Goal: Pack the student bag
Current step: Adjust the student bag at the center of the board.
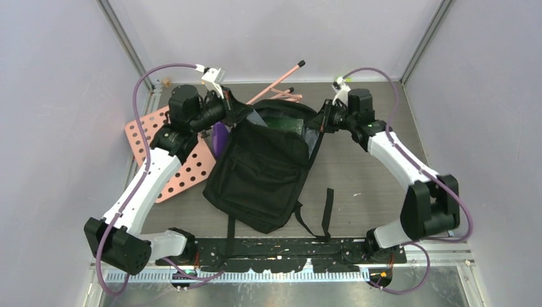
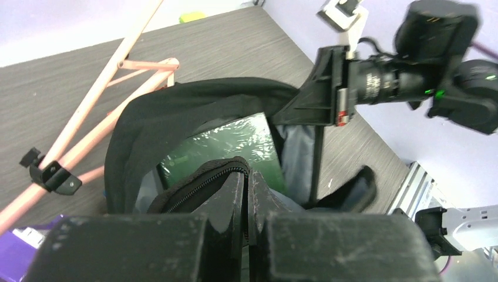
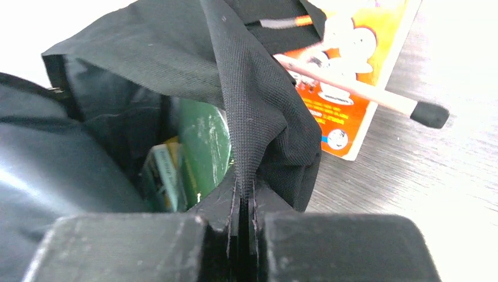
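One student bag (image 1: 262,173), black, lying in the middle of the table (image 1: 371,173), its mouth toward the far side and its front pocket facing up. Two straps trail from it toward the near edge.

I have two grippers on it, one per side of the mouth. The left gripper (image 2: 246,183) is pinched tight on the zipper edge of the left rim, with no gap between the fingers. The right gripper (image 3: 241,197) is clamped on a fold of black fabric at the right rim, fingers nearly together. The mouth gapes open between them.

Inside the bag I count two flat items: one green book (image 2: 235,144) standing against the far wall, and one thinner green-yellow item (image 3: 164,176) just beside it, which only the right wrist view shows.

Outside the bag:
- One pink perforated board (image 1: 169,160) lies to the left, under the left arm.
- One purple thing (image 1: 219,137) touches the bag's left side; I can't tell what it is.
- One pink rod frame (image 1: 278,80) sits at the far edge, with at least three rods and one black clip (image 2: 50,173) on it.
- One orange printed booklet (image 3: 352,76) is just past the far side of the bag, with a black-tipped rod across it.
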Robot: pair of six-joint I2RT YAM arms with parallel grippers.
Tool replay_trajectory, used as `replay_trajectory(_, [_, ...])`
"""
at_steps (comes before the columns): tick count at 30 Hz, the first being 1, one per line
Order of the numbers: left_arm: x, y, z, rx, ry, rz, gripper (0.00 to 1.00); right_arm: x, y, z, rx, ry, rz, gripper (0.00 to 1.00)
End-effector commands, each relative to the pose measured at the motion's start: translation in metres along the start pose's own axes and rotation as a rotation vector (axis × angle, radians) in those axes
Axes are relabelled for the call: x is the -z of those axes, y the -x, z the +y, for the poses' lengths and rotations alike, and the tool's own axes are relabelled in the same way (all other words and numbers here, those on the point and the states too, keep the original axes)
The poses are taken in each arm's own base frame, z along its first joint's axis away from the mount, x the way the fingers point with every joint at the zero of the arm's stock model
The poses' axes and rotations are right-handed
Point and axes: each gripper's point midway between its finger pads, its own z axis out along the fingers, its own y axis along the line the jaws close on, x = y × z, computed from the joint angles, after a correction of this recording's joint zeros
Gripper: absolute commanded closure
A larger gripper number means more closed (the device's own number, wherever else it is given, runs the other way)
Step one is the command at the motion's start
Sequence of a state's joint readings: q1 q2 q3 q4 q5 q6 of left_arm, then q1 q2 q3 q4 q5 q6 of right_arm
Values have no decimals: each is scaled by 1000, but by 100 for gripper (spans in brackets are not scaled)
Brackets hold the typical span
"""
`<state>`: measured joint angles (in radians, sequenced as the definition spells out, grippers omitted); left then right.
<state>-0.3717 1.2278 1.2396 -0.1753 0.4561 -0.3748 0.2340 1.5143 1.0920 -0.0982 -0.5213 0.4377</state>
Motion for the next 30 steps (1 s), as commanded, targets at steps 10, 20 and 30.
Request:
replay_trajectory(10, [9,94,-74,-190,-310,-215,100,166,156,154,396,95,-538,99])
replay_trajectory(20, [10,29,-55,-143,-306,-122,100,183,100,153,439,162,-502,99])
replay_trajectory(30, [45,-31,-53,-82,-266,6,100,175,50,129,344,161,-418,99])
